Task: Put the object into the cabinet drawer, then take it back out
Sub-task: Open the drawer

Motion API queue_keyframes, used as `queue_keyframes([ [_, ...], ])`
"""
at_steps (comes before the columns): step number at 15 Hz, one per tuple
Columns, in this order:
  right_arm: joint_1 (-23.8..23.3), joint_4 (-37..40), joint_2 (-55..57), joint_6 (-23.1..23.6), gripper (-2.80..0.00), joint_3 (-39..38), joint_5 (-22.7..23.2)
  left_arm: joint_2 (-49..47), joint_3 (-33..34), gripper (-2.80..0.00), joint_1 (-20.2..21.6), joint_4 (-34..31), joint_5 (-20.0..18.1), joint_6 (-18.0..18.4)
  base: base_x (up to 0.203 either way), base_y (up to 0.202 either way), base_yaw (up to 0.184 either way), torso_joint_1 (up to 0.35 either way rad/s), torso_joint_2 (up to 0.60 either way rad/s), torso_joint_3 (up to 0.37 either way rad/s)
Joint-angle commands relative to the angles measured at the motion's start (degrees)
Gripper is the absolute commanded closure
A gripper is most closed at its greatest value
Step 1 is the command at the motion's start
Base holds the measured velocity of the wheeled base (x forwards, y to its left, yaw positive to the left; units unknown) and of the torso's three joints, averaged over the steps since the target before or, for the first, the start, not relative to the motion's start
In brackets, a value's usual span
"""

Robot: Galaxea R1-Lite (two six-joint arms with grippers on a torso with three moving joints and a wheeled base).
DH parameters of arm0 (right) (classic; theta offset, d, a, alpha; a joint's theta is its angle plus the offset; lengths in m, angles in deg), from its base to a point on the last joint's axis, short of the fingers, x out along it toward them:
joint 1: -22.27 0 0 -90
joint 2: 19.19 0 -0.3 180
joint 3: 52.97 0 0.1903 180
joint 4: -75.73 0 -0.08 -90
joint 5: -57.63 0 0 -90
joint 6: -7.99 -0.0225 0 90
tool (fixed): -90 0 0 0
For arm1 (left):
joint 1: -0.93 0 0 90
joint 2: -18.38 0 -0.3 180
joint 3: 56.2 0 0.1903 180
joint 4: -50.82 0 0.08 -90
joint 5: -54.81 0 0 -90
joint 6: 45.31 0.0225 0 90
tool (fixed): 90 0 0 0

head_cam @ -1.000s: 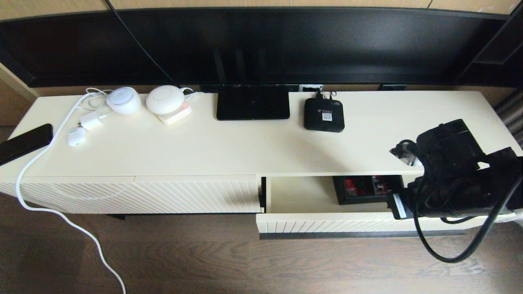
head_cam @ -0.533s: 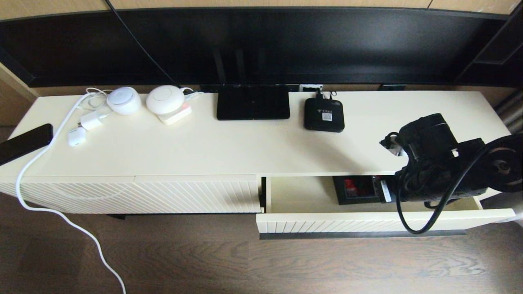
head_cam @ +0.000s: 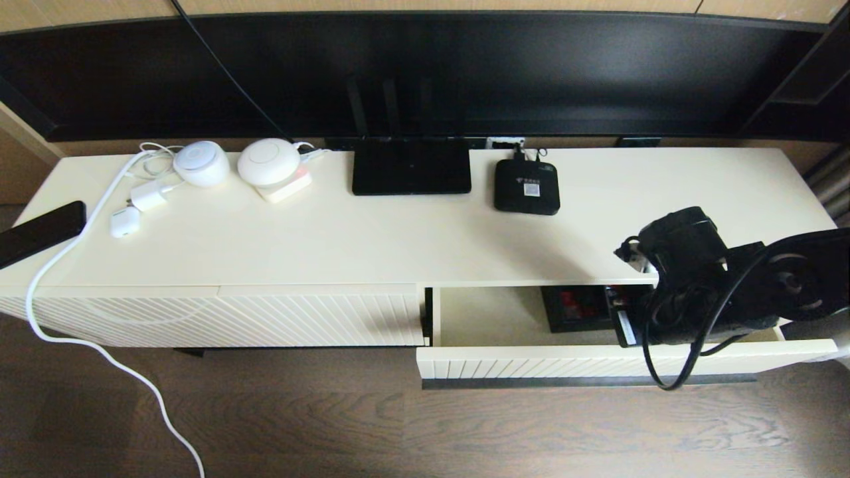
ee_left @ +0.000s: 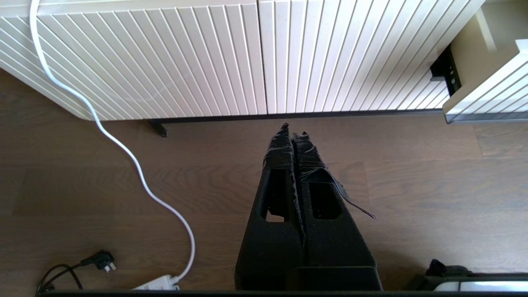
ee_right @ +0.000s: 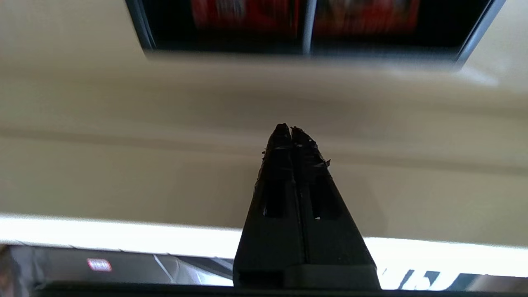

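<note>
Reaching in from the right of the head view, the right arm [head_cam: 724,285] bends over the open cabinet drawer [head_cam: 597,362], its wrist low across the drawer's right half and a black cable looping down past the ribbed front. The organizer box [head_cam: 576,307] lies inside the drawer against its back, partly under the edge of the cream surface [head_cam: 398,239], with red items showing in its compartments; the arm hides the box's right end. On the surface behind stand a flat black router [head_cam: 411,166], a small black square device [head_cam: 526,187], two white round gadgets [head_cam: 232,162] and a white cable [head_cam: 60,265] that runs down to the floor. A ribbed front panel [head_cam: 212,318] closes the cabinet's left half.

From the left wrist view, the left claw [ee_left: 292,130] is held high over the wooden floor [ee_left: 412,185] in front of that ribbed panel [ee_left: 165,57], its two fingers pressed together with nothing between them. The corner of the open drawer [ee_left: 486,99] shows well off to one side.

From the right wrist view, the right claw [ee_right: 286,128] points into the drawer's cream interior [ee_right: 123,165], fingers closed tight against each other and empty. The organizer box [ee_right: 309,45] sits ahead of the tips, apart from them, its red contents blurred.
</note>
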Motion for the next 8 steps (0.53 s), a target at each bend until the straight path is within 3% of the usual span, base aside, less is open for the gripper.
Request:
queue_keyframes([
  [1,0.3,0.1,-1.2,-0.1,0.0,-2.7,0.0,-0.1,0.0,0.0,0.0,0.1,0.0,0.0,0.0,0.0,0.0,0.0,0.0,0.0],
  [8,1.9,0.3,-4.7,0.5,0.0,-12.9,0.1,-0.1,0.0,0.0,0.0,0.0,0.0,0.0,0.0,0.0,0.0,0.0,0.0,0.0],
])
